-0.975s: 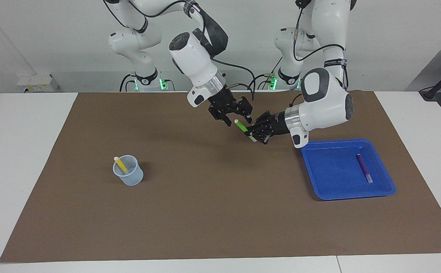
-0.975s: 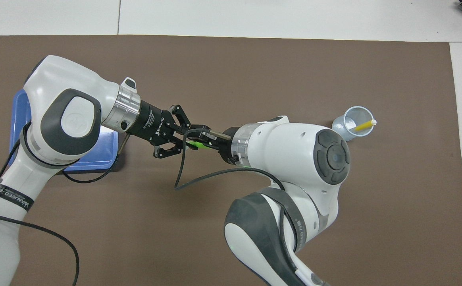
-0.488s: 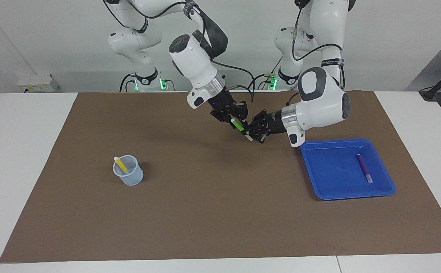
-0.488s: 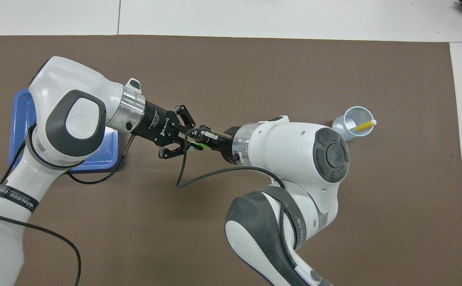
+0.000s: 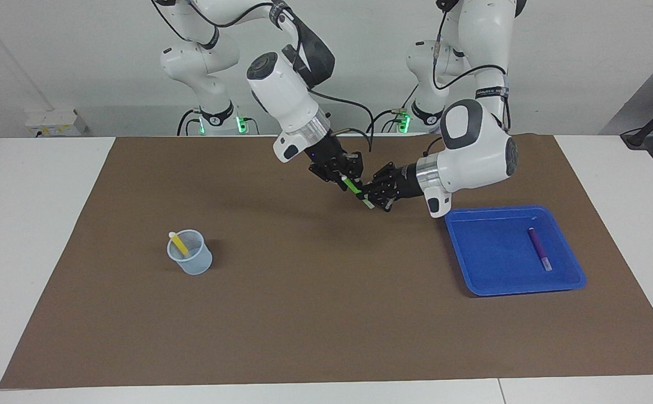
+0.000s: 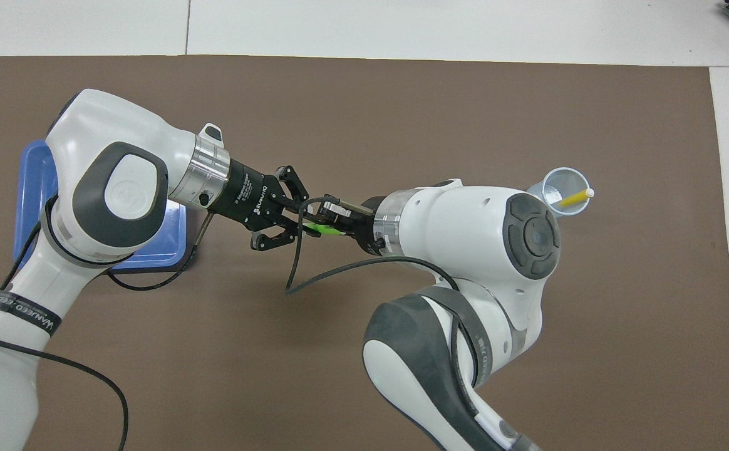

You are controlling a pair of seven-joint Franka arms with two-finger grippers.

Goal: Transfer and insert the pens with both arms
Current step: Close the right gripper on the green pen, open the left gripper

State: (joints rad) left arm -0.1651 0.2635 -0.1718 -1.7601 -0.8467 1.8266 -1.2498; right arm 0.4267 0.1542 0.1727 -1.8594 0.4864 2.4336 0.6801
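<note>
- The left gripper (image 5: 372,193) is closed tight on the lower end of the green pen (image 5: 352,184), just above the middle of the facing view; the pen slants up toward the upper left of that frame.
- The right gripper (image 5: 344,175) has its fingers around the pen's upper end; they look narrowed onto it, but I cannot tell whether they truly clamp it.
- In the overhead view the two grippers meet nose to nose left of centre, the green pen (image 6: 320,229) a short streak between the left gripper (image 6: 295,220) and the right gripper (image 6: 330,219).
- Both are in the air over the brown mat (image 5: 304,314).
- The yellow pen (image 5: 178,242) leans in the clear cup (image 5: 191,260), left of centre in the facing view.
- The purple pen (image 5: 539,247) lies flat in the blue tray (image 5: 472,247), at the right of that view.
</note>
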